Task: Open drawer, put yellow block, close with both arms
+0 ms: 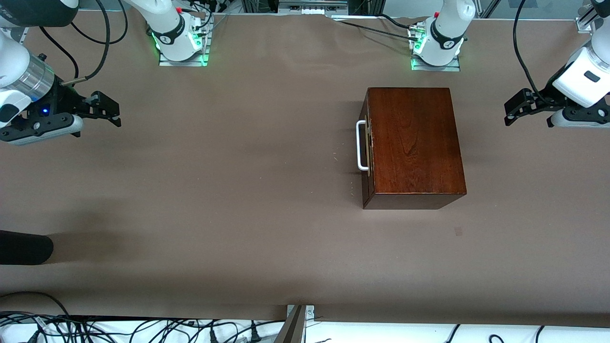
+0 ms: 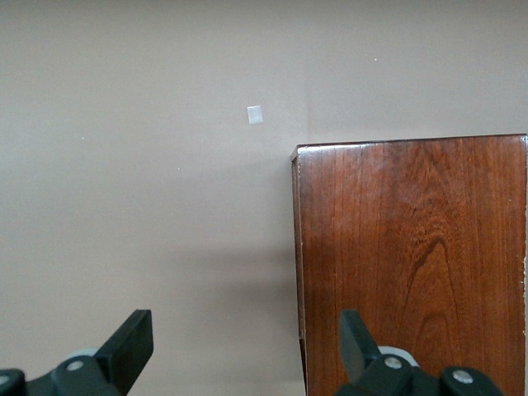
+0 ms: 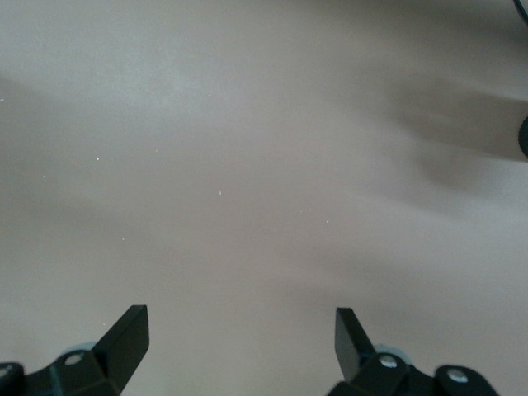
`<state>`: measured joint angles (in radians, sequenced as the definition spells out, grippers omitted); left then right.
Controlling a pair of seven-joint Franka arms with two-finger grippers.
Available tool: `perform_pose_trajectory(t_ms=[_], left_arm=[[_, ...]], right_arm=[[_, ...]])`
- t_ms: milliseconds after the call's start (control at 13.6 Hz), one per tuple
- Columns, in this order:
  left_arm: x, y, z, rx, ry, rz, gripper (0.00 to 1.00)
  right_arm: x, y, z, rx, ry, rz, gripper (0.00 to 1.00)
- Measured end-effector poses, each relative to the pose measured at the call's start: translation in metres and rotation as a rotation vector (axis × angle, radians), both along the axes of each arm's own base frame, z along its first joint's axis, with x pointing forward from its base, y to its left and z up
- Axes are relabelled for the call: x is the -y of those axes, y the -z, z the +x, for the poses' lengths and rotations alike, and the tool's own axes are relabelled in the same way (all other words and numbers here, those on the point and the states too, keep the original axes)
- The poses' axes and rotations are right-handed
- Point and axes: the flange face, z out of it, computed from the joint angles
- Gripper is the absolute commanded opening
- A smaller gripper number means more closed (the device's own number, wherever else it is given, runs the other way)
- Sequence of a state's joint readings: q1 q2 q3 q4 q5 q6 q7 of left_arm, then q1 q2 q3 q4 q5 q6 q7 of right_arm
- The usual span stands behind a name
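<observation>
Judged at the very start: opening the drawer point(image 1: 366, 143), shut flush in the box point(image 1: 414, 143), middle height of the front frame, toward the left arm's end. White handle point(image 1: 362, 145) on the face turned to the right arm's end. No yellow block in any view; cannot say where.

Right gripper point(image 1: 114, 115) point(image 3: 239, 334) parked in the upper part of the frame at the right arm's end, over bare table point(image 1: 238, 190), well apart from the box, fingers spread wide with nothing between. Left gripper point(image 1: 509, 114) point(image 2: 247, 338) at the same height at the left arm's end, near the box's handle-less end, likewise spread and empty. Left wrist view filled partly with the box's glossy top point(image 2: 412, 264).

To do it well:
- Send the right gripper to the handle, since facing that way already; come in level with the bar, fingers straddling it, and close only once centred on the bar.
- Bring the left gripper onto the box's top or closed end to brace before pulling; probably a light box on smooth paper, likely to slide with the drawer otherwise.
- Pull straight along the slide toward the right arm's end, slowly, no twist; stop short of the tray's end.
- Find the block before committing further.
</observation>
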<state>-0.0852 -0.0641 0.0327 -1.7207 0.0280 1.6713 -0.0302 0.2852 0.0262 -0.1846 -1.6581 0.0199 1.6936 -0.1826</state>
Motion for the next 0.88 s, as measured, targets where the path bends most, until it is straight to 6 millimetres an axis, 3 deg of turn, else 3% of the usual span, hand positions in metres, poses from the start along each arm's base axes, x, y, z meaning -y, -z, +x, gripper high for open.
perform_pose_trajectory(t_ms=[441, 882], left_arm=[[0.004, -0.003, 0.014, -0.031, 0.004, 0.004, 1.00], [0.004, -0.003, 0.015, -0.034, 0.005, 0.004, 1.00]], right_arm=[[0.000, 0.000, 0.000, 0.000, 0.000, 0.000, 1.00], [0.000, 0.000, 0.000, 0.000, 0.000, 0.000, 1.00]])
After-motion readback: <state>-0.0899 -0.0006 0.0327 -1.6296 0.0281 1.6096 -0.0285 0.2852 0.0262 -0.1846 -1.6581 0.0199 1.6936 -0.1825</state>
